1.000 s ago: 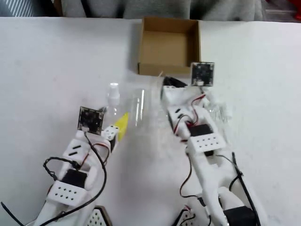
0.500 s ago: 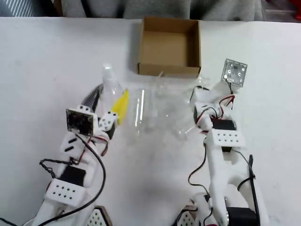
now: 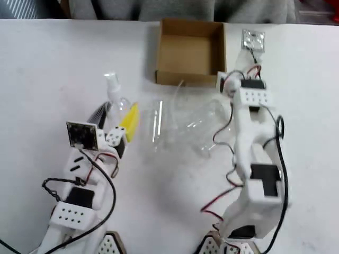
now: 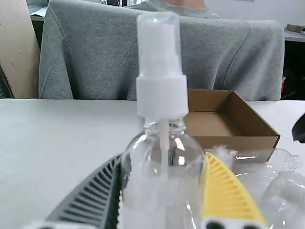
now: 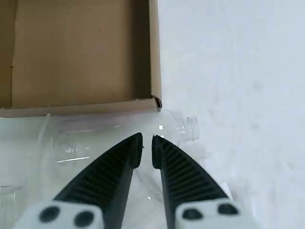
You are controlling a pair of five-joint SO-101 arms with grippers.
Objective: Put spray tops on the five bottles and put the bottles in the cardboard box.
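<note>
A clear bottle (image 4: 162,157) with a white spray top (image 4: 161,71) stands upright in my left gripper (image 4: 164,164), shut on it between a grey and a yellow finger. From above, that bottle (image 3: 114,94) and the left gripper (image 3: 117,108) are at the table's left of centre. The cardboard box (image 3: 164,50) sits open at the far middle, with nothing visible in it. My right gripper (image 5: 147,143) hangs shut, holding nothing, over a clear uncapped bottle (image 5: 183,126) by the box's near right corner (image 5: 155,98). From above, the right gripper (image 3: 221,87) is beside that corner.
Several clear bottles (image 3: 198,119) lie jumbled in the middle of the table below the box. A loose spray tube (image 3: 157,120) lies to their left. More clear bottles (image 4: 281,176) lie close beside the held one.
The left arm has carried the capped bottle only a little to the left. The right arm has swung from the middle out to the box's near right corner.
</note>
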